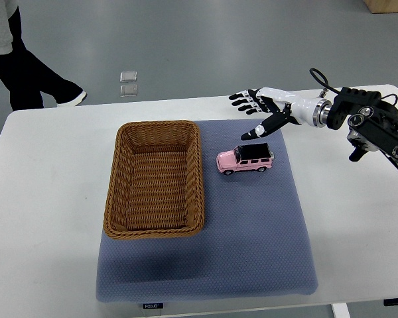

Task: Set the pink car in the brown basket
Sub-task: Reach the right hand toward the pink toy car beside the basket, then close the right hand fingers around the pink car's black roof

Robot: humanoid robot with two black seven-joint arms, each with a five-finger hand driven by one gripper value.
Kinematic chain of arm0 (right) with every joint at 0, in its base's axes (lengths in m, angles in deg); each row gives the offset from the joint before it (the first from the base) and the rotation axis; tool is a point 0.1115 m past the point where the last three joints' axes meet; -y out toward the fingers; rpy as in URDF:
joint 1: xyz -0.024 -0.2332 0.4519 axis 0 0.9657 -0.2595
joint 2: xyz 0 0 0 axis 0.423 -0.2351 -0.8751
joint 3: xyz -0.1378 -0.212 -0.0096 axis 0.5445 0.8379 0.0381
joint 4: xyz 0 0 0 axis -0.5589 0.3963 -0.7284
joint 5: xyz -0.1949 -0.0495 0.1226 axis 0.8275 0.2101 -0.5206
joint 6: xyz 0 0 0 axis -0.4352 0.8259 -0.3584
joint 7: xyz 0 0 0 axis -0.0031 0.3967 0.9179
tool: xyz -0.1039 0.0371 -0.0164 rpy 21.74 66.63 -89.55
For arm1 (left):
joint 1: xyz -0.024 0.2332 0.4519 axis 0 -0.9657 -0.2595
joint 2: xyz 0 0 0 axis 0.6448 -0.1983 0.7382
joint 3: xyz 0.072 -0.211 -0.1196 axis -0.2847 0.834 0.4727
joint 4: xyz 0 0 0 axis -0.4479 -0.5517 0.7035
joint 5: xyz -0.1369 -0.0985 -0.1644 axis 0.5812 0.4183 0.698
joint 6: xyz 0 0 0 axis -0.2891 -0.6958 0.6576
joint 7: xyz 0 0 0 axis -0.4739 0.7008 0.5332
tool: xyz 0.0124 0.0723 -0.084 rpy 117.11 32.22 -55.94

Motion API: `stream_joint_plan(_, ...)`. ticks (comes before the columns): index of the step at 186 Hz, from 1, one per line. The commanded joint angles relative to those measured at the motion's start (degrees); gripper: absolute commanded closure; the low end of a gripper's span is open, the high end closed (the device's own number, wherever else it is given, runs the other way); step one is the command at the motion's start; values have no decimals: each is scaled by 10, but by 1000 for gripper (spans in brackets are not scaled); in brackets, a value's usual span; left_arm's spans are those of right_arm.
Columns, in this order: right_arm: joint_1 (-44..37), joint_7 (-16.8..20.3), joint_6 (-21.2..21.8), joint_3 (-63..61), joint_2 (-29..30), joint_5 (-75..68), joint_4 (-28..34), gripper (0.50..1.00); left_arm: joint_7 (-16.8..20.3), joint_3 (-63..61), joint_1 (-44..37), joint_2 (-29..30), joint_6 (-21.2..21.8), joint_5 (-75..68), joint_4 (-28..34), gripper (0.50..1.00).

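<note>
A pink toy car [245,159] with a black roof stands on the blue-grey mat [252,238], just right of the brown wicker basket [123,199]. The basket holds nothing. My right hand [255,114] comes in from the right edge and hovers above and behind the car, fingers spread and open, thumb tip pointing down toward the car's roof. It holds nothing and does not touch the car. The left arm is out of view.
The mat lies on a white table [46,199]. A person's legs and shoes [33,79] stand on the floor beyond the table's far left corner. Two small clear squares [128,83] lie on the floor behind the table.
</note>
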Motion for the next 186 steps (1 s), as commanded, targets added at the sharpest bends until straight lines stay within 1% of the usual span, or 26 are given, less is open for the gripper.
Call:
stream_joint_plan(1,-16,-1,-20,42,-8,60,3,587,0,0,0,0,-1,0,0,500)
stream_joint_plan(18,-18,-1,-42,64,-10,64,4,587,0,0,0,0,-1,0,0,500)
stream_joint_plan(66,13,-1,-66,66,14,64,7,589,0,1,0,0,-1,0,1,500)
stream_joint_plan(110,33,-1,-67,66,23,65,9,589,0,2,-2,0,-1,1,3,500)
stream_joint_plan(131,38,-1,-72,67,28,67,9,603,0,1,-2,0,-1,0,1,500)
stream_joint_plan(140,40,-1,-75,71,27,67,9,632,0,1,-2,0,-1,1,1,500)
stream_joint_plan(154,42,-1,-79,74,27,69,9,656,0,1,-2,0,-1,0,1,500)
stream_joint_plan(155,42,-1,-79,74,27,69,9,666,0,1,-2,0,-1,0,1,500)
stream_joint_plan(171,42,-2,-80,75,27,69,9,720,0,2,-2,0,-1,0,1,500)
stream_joint_plan(172,43,-2,-80,75,27,69,9,732,0,2,-2,0,-1,1,1,500)
stream_joint_plan(173,43,-2,-80,75,27,69,9,732,0,2,-2,0,-1,1,1,500)
stream_joint_plan(174,43,-2,-81,76,27,69,9,746,0,1,-2,0,-1,0,1,500)
stream_joint_plan(175,43,-2,-81,76,27,69,9,746,0,1,-2,0,-1,0,1,500)
stream_joint_plan(176,43,-3,-83,77,28,69,9,760,0,2,-2,0,-1,0,1,500)
stream_joint_plan(177,43,-3,-83,77,28,69,9,760,0,2,-2,0,-1,0,1,500)
stream_joint_plan(178,43,-3,-84,79,27,69,9,775,0,1,-2,0,-1,1,1,500)
stream_joint_plan(186,43,-4,-91,84,27,69,9,799,0,2,-2,0,-1,0,1,500)
